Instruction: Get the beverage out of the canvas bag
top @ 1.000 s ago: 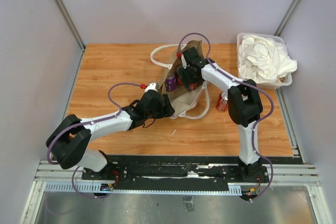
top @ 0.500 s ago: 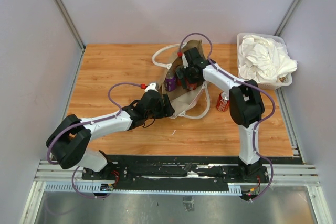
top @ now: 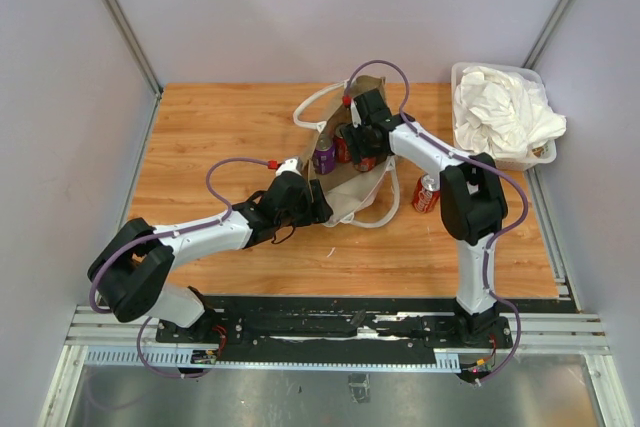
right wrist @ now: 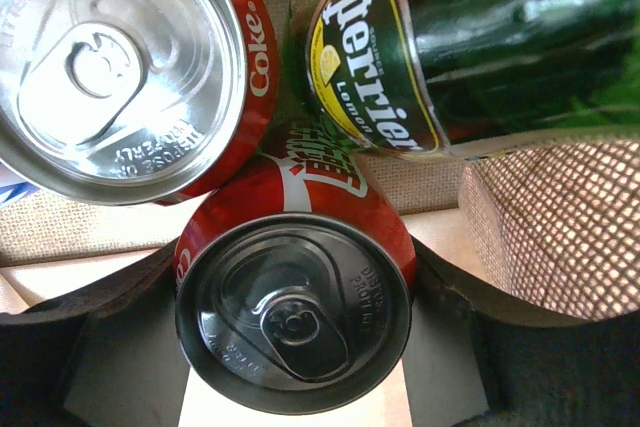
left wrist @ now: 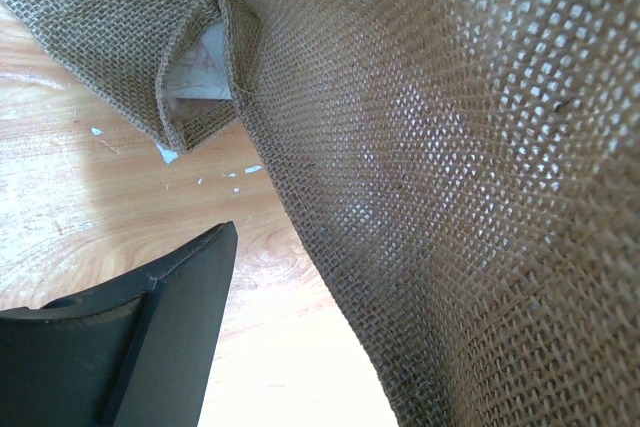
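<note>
The canvas bag (top: 350, 192) stands slumped in the middle of the table. My right gripper (top: 362, 147) reaches into its open top and is shut on a red Coke can (right wrist: 295, 247), which sits between my two fingers (right wrist: 295, 332). A second Coke can (right wrist: 130, 67) and a green Perrier bottle (right wrist: 400, 57) lie beside it in the bag. A purple can (top: 325, 157) shows at the bag's left side. My left gripper (top: 312, 205) is at the bag's near-left corner; one black finger (left wrist: 150, 347) shows with a gap of table between it and the burlap (left wrist: 450, 197), and the other finger is hidden.
A red can (top: 425, 194) stands on the table right of the bag, close to my right arm. A clear plastic bin (top: 500, 160) of white cloth stands at the back right. White rope handles (top: 310, 102) lie around the bag. Walls close in the table.
My right gripper has barely moved and has just closed on the red can. The left arm has not moved.
</note>
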Controlling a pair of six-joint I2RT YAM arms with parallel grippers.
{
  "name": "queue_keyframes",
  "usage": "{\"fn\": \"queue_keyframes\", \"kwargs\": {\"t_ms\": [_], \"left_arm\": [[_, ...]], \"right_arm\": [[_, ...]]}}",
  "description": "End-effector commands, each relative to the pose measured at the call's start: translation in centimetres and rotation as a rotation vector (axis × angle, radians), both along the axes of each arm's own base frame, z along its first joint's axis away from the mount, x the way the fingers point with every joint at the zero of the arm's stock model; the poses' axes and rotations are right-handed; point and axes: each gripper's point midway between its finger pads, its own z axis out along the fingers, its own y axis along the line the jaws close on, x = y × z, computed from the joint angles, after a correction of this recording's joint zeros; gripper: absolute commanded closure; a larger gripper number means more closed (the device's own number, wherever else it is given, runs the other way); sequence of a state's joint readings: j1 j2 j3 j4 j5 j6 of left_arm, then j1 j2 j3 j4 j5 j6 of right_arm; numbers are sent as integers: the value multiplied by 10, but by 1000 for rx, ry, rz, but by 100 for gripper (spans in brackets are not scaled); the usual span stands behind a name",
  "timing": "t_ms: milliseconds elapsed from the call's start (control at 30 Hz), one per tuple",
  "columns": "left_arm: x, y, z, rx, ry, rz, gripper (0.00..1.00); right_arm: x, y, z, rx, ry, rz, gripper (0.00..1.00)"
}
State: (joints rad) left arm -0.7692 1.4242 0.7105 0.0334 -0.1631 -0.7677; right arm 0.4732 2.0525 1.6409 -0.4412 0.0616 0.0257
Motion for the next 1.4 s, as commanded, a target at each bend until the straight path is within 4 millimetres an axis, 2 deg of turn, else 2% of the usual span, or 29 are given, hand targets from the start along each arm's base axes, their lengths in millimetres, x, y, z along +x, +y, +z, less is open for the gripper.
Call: {"fn": "queue_keyframes", "kwargs": {"t_ms": [0,100,133,167,200,400,700,867,1000,1200,1300,1367], "left_arm": [[-13,14,-28,87,66,-3,24],[-13,13,-28,84,67,-4,24],[-13,13,-28,85,68,-5,24],[-14,13,-29,84,70,-4,24],[-14,13,-28,83,69,-4,23],[-14,14,-27,81,67,-1,24],[-12,14,-24,81,59,1,24],[-10,11,-22,80,53,0,23],[-8,9,-20,78,49,-5,24],[-6,7,-18,74,42,-9,24],[-6,8,-18,74,40,-8,23],[-6,7,-18,72,38,-8,23]], "right_arm": [[2,-19,6,-4,-8,-48,60],[0,-17,8,2,-8,-35,69],[0,-17,9,4,-7,-31,80],[0,-18,10,3,-11,-37,97],[0,-18,11,4,-15,-38,99],[-1,-12,20,41,-21,-25,99],[-5,0,96,167,-139,11,99],[-18,3,135,203,-196,42,99],[-40,8,159,188,-226,80,99],[-82,14,196,130,-298,133,99],[-108,9,216,128,-343,131,99],[-127,-3,234,140,-386,108,99]]}}
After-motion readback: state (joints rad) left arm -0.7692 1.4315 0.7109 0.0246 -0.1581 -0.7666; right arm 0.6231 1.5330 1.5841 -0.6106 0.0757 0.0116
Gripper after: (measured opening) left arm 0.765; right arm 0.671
